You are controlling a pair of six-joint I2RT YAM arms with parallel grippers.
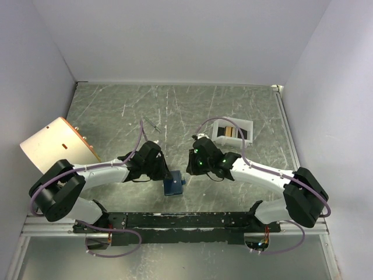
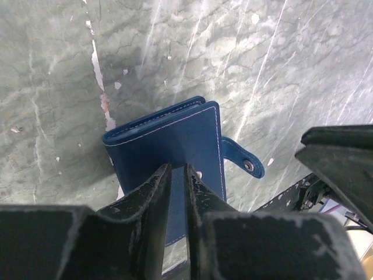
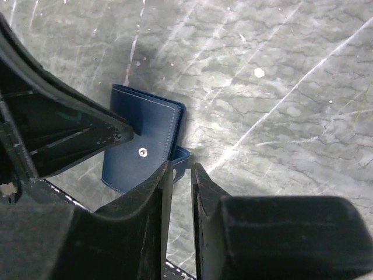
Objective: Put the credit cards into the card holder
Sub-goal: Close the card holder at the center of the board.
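Note:
The dark blue card holder (image 1: 173, 185) lies folded on the table between my two grippers. In the left wrist view it (image 2: 175, 137) is under my fingertips, with its snap tab (image 2: 245, 160) sticking out to the right. My left gripper (image 2: 176, 169) is shut, its tips over the cover, with only a thin slit between them. My right gripper (image 3: 182, 169) is shut and empty, its tips just beside the tab (image 3: 182, 156) of the holder (image 3: 143, 146). The credit cards (image 1: 229, 132), tan and dark, lie in a white tray at the back right.
The white tray (image 1: 249, 129) sits behind the right arm. A tan board-like object (image 1: 58, 146) leans at the left wall. A thin dark stick (image 1: 154, 125) lies on the table behind the left arm. White walls close in the table on three sides.

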